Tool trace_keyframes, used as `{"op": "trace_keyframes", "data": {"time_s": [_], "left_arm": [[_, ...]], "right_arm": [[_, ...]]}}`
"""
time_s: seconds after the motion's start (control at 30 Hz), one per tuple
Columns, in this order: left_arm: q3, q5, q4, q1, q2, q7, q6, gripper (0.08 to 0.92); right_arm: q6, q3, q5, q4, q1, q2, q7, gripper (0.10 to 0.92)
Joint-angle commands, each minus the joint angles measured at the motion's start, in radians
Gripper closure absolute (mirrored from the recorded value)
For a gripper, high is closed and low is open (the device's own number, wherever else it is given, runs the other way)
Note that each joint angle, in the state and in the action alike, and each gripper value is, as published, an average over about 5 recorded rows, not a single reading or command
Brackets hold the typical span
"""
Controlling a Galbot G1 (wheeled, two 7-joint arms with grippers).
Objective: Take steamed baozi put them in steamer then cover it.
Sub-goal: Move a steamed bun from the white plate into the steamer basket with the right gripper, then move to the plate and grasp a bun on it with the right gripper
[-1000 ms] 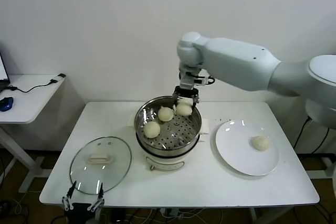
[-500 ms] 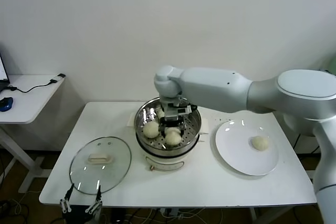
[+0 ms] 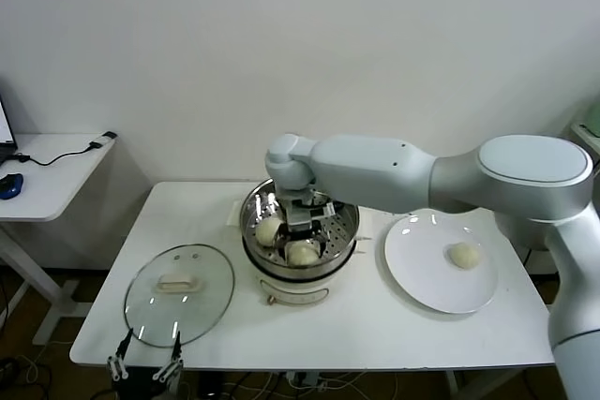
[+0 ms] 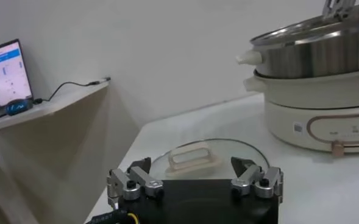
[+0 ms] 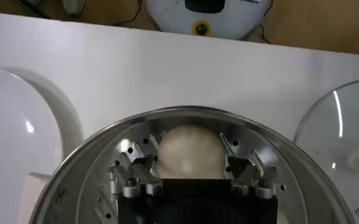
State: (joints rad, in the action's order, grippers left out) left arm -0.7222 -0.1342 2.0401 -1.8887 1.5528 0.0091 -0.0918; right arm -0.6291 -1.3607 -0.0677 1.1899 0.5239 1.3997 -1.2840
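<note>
Lowered since a second ago, your right tool [image 5: 190, 163] sits inside the steamer [image 3: 345, 243], fingers spread around a smooth cream baozi [image 5: 189, 152], arm reaching leftward.

My right arm reaches across in front of me, wrist bent downward, and my right gripper [image 3: 302, 234] points straight down with its fingers [image 5: 141, 159] spread wide apart on either side. My left gripper [image 4: 194, 181] waits low at my left, its fingers parted too, with nothing between them
</note>
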Motion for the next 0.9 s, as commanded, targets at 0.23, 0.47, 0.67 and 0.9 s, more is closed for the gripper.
{"op": "trace_keyframes", "data": {"time_s": [0.23, 0.47, 0.67, 0.9], "left_arm": [[0.005, -0.007, 0.009, 0.002, -0.002, 0.001, 0.002, 0.177], [0.011, -0.009, 0.012, 0.003, -0.006, 0.002, 0.001, 0.177], [0.011, -0.005, 0.011, 0.006, -0.012, 0.002, 0.001, 0.177], [0.015, -0.003, 0.025, 0.013, 0.0, 0.006, 0.009, 0.177]], "right_arm": [[-0.011, 0.078, 0.036, -0.053, 0.133, -0.138, 0.023, 0.203], [0.33, -0.068, 0.237, -0.097, 0.262, -0.38, 0.174, 0.203], [0.592, -0.104, 0.373, -0.045, 0.237, -0.584, 0.18, 0.203], [0.742, 0.02, 0.184, 0.013, 0.028, -0.787, 0.204, 0.203]]}}
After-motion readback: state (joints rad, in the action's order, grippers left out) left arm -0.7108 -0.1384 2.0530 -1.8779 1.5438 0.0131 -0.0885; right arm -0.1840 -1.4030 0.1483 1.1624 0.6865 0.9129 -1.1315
